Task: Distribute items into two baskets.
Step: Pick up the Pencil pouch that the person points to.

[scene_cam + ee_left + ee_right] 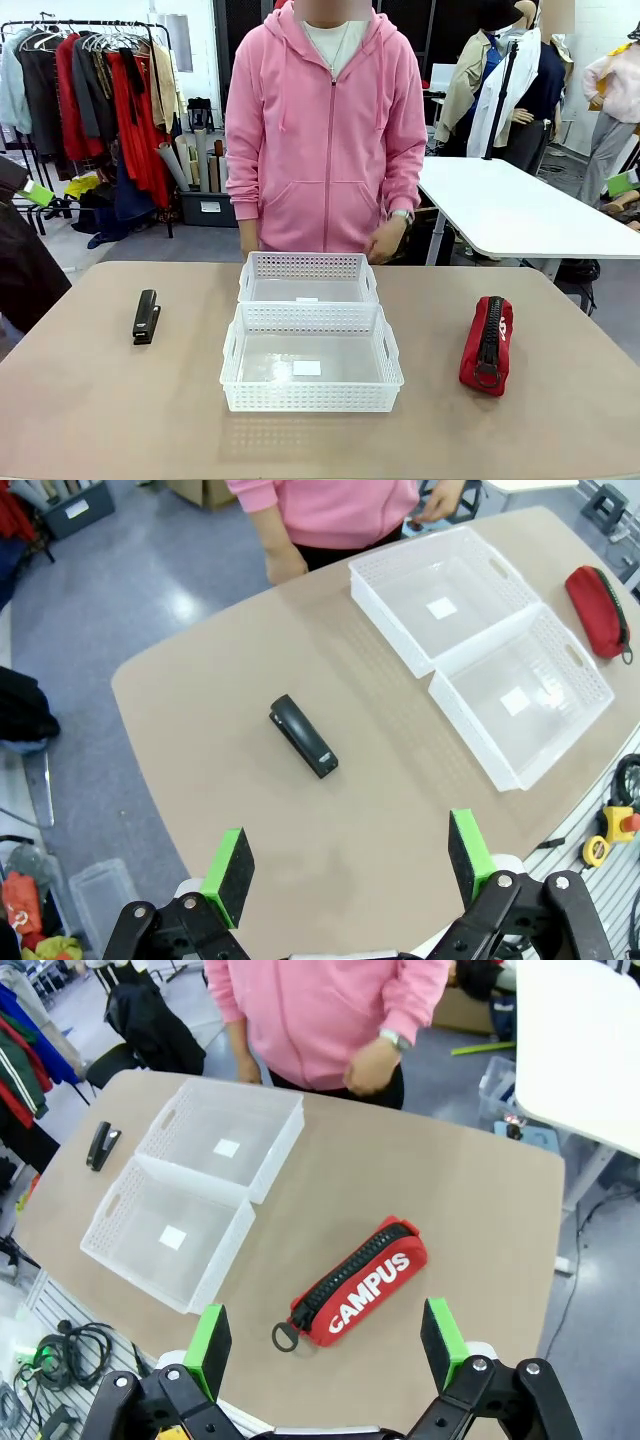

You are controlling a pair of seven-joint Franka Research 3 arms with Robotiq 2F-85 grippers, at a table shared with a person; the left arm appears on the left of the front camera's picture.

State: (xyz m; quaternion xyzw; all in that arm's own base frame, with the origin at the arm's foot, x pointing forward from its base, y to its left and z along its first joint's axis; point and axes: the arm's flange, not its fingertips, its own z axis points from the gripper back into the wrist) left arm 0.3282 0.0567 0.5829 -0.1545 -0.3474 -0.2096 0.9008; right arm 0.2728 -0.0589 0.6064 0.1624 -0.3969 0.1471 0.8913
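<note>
At the bottom edge of the left wrist view, the left gripper [348, 865] hangs high over the counter [380, 810], its fingers [230, 872] spread wide with nothing between them. The right gripper [325, 1335], at the bottom of its own view, is likewise released and empty.

Just above it in that frame, lower centre, the red zipper pouch [360, 1282] lies flat on the counter, ring pull toward the camera. The black stapler [303, 737] lies at the centre of the left wrist frame, well apart from the baskets.

In the front view the larger white basket [310, 397] sits at centre, holding neither item. The narrower basket [305, 266] touches it from behind. Beyond them stands a person in a pink hoodie [325, 130].

Distribution looks not yet begun, and I judge the approach to be the step in hand. Next, each gripper should descend on its item, fingers straddling the narrow width, close, lift, and carry it to a basket.
</note>
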